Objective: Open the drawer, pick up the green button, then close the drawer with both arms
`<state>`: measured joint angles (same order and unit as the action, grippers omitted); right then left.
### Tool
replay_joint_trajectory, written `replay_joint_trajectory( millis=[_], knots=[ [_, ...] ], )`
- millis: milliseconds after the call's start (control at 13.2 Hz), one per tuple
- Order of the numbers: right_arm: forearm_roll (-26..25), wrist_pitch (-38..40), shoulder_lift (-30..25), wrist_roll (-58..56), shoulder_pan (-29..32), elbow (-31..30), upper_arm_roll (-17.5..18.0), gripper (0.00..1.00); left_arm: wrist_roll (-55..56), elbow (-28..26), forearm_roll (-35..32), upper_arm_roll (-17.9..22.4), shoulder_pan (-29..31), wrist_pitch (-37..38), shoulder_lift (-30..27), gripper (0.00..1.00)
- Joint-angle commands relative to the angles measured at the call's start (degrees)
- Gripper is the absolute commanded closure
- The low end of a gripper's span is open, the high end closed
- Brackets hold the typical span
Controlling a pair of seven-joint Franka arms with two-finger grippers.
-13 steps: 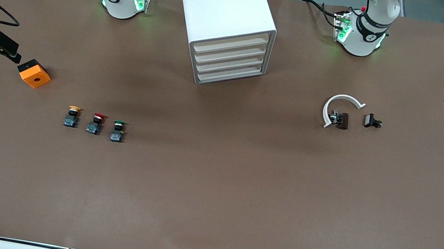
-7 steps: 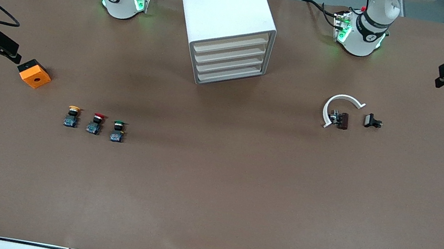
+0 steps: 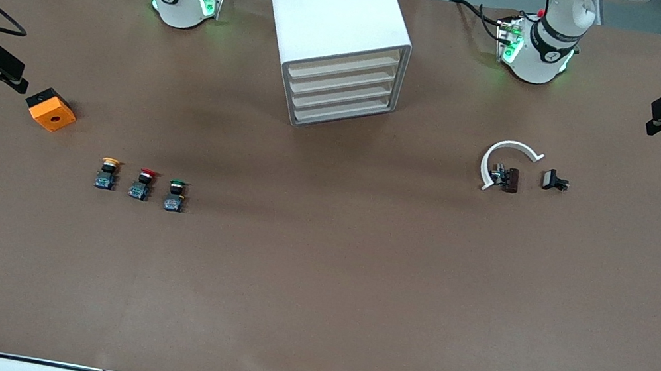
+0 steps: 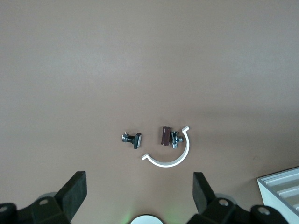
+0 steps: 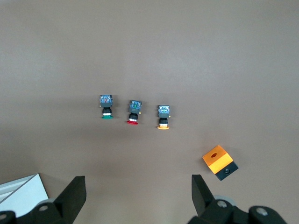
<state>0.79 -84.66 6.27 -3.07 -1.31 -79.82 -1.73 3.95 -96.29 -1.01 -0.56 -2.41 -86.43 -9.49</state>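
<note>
The white cabinet (image 3: 338,19) stands between the arm bases, its four cream drawer fronts (image 3: 343,90) all pushed in. The green-capped button (image 3: 175,194) stands on the table beside a red-capped one (image 3: 141,183) and an orange-capped one (image 3: 107,173); it also shows in the right wrist view (image 5: 106,107). My right gripper (image 3: 19,80) is open and empty, up over the right arm's end of the table beside an orange box (image 3: 51,110); its fingers (image 5: 74,193) are spread wide. My left gripper (image 3: 657,119) is open and empty over the left arm's end; its fingers (image 4: 203,191) are spread wide.
A white C-shaped ring (image 3: 506,158), a brown part (image 3: 510,179) and a small black part (image 3: 554,181) lie toward the left arm's end, and show in the left wrist view (image 4: 170,156). The orange box shows in the right wrist view (image 5: 218,162).
My left gripper has shifted toward the robots' edge of the table and slightly toward the cabinet. My right gripper has barely moved. Nothing on the table has moved.
</note>
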Motion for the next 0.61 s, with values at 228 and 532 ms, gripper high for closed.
replay_joint_trajectory(
  millis=[228,532],
  knots=[
    [-1.41,3.89,0.05,-0.18,-5.01,3.44,0.94,0.0,0.1,1.89,0.57,-0.32,-0.31,0.47,1.75,0.0],
    [-2.02,8.61,-0.12,-0.35,-5.99,3.35,0.32,0.0,-0.61,1.98,0.49,-0.32,-0.4,0.47,1.84,0.0]
  ],
)
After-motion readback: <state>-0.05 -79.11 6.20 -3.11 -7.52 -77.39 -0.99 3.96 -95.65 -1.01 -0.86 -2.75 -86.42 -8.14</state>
